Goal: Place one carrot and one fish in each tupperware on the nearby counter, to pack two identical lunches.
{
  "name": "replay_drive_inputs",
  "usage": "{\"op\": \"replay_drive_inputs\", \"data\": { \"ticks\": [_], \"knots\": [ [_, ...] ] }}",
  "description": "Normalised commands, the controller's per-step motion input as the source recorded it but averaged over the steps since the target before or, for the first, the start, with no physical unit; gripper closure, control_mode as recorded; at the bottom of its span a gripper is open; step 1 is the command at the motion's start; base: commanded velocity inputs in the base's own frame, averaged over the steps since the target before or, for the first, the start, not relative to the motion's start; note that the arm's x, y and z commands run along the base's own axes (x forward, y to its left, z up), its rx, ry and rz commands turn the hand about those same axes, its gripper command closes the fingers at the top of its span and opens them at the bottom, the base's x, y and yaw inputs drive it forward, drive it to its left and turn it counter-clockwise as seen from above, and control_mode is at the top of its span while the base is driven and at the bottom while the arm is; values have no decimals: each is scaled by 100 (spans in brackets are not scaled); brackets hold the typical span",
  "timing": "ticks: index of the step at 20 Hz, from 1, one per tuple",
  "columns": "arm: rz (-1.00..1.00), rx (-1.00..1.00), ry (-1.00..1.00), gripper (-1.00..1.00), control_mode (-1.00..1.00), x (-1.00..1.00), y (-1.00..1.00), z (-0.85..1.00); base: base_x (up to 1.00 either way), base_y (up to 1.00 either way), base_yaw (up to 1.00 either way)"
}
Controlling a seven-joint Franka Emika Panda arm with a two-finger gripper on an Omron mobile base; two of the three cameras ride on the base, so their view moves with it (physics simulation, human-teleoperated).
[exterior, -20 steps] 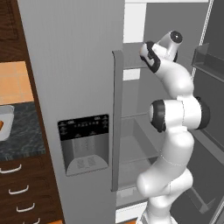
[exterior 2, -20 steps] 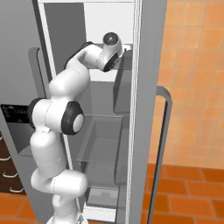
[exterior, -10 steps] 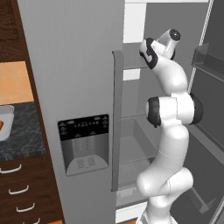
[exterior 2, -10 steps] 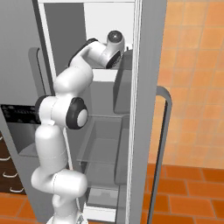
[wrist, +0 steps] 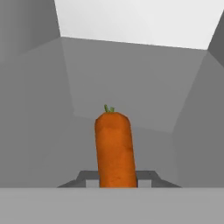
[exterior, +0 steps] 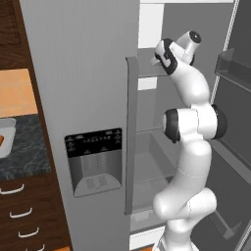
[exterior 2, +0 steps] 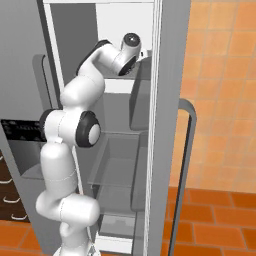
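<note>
The open grey fridge [exterior: 88, 83] takes the white arm [exterior: 191, 127], which reaches onto an upper shelf. Left of it, a tupperware [exterior: 5, 137] sits on the dark counter [exterior: 22, 157]. The gripper [wrist: 116, 178] is clamped on a carrot [wrist: 114, 148] inside the fridge.

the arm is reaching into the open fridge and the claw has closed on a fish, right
Not quite. The arm is reaching into the open fridge, but the claw has closed on a carrot, not a fish. The hand view shows the bright orange carrot with its green tip between the two dark fingertips.
</note>
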Motion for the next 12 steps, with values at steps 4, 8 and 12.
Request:
{"op": "replay_drive_inputs", "data": {
  "ticks": [4,8,12],
  "knots": [
    [5,-5,0,100,-100,-96,21,-6,0,0,0],
    [0,-11,1,100,-100,-100,49,-2,0,0,0],
    [0,-9,1,100,-100,-100,53,-1,0,0,0]
  ]
}}
